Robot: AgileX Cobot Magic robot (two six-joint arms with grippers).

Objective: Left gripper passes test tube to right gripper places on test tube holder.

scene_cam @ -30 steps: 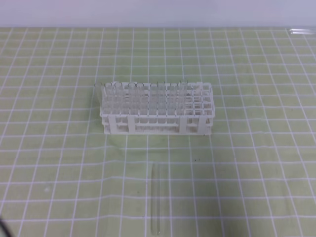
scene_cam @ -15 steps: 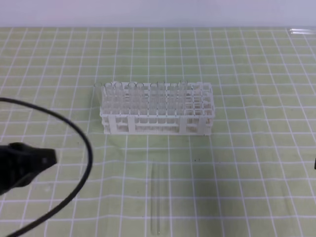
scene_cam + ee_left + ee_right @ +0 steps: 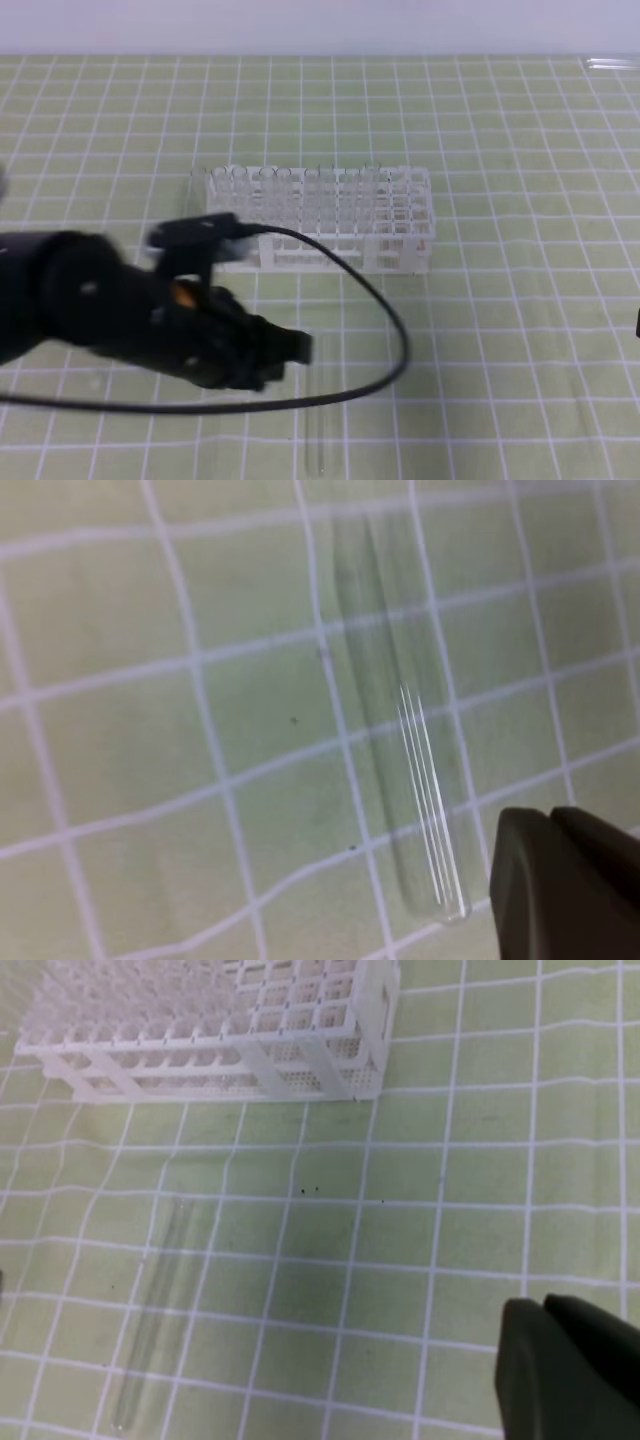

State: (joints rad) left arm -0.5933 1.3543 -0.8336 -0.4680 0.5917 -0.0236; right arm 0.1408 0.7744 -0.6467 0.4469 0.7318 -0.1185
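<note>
Nearest the camera in the high view, the test tube (image 3: 317, 405) lies flat on the green gridded bench (image 3: 520, 330), running lengthwise toward the rack, untouched by either arm. Just above and to the left of its far end hangs the left end effector (image 3: 296, 348), a dark blurred mass with a black cable (image 3: 385, 330) looping off its wrist. Its tip points right, stopping close beside the tube's upper end without touching it. In the left wrist view the test tube (image 3: 405, 740) lies diagonally on the grid, its rounded closed end just beside the end effector's black fingers (image 3: 565, 885), which are pressed together and hold nothing.

The right end effector (image 3: 570, 1370) shows in its own wrist view, fingers closed flat against each other and empty, well apart from the test tube (image 3: 150, 1315), which lies off to its left. In the high view only a dark sliver shows at the right edge.

Farther back stands the test tube holder (image 3: 330, 220), a white grid rack upright on the bench with clear tubes filling its left and middle rows.
</note>
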